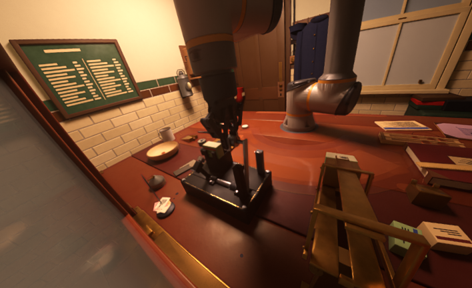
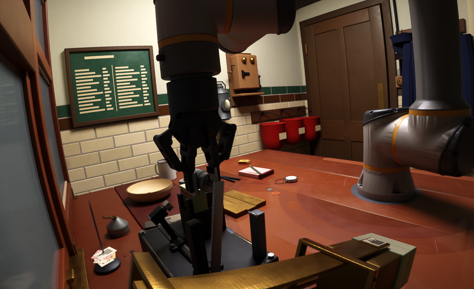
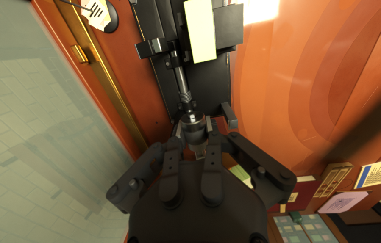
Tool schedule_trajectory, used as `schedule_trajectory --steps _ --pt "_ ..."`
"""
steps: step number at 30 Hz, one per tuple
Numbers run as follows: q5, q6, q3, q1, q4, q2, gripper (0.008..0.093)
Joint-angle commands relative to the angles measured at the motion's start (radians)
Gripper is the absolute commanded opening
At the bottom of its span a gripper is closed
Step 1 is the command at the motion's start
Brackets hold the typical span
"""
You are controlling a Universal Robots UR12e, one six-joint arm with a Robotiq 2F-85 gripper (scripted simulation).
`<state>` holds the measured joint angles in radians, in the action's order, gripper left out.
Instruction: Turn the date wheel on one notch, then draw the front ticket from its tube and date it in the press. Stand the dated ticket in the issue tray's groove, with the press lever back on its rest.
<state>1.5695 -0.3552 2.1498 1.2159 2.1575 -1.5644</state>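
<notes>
The black dating press (image 1: 227, 184) sits on the red counter close to the ticket window, with a pale ticket (image 3: 200, 30) lying in its head (image 1: 212, 147). Above the press, my gripper (image 3: 194, 137) is closed around the round metal knob (image 3: 194, 128) at the top of the press lever (image 2: 217, 223), which slants steeply upward from the base. The short dark lever rest post (image 2: 258, 233) stands on the press base beside the lever. The brass ticket tube rack (image 1: 341, 215) lies to the right of the press, a ticket showing at its far end (image 2: 375, 242).
A tiled wall with a green fare board (image 1: 84, 77) runs behind the counter. A wooden bowl (image 1: 162, 150), a mug (image 1: 166, 133), a cone weight (image 1: 156, 181) and a paper spike (image 1: 164, 207) lie left of the press. Books, papers and boxes (image 1: 445, 236) crowd the right side.
</notes>
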Motion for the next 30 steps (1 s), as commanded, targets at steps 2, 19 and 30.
schedule_trajectory --steps 2,19,30 --pt "0.001 0.001 -0.004 0.001 -0.003 0.000 0.0080" --pt "0.001 0.008 -0.027 0.008 -0.007 0.019 0.0080" --pt "0.001 0.012 -0.038 0.011 -0.008 0.029 0.0080"
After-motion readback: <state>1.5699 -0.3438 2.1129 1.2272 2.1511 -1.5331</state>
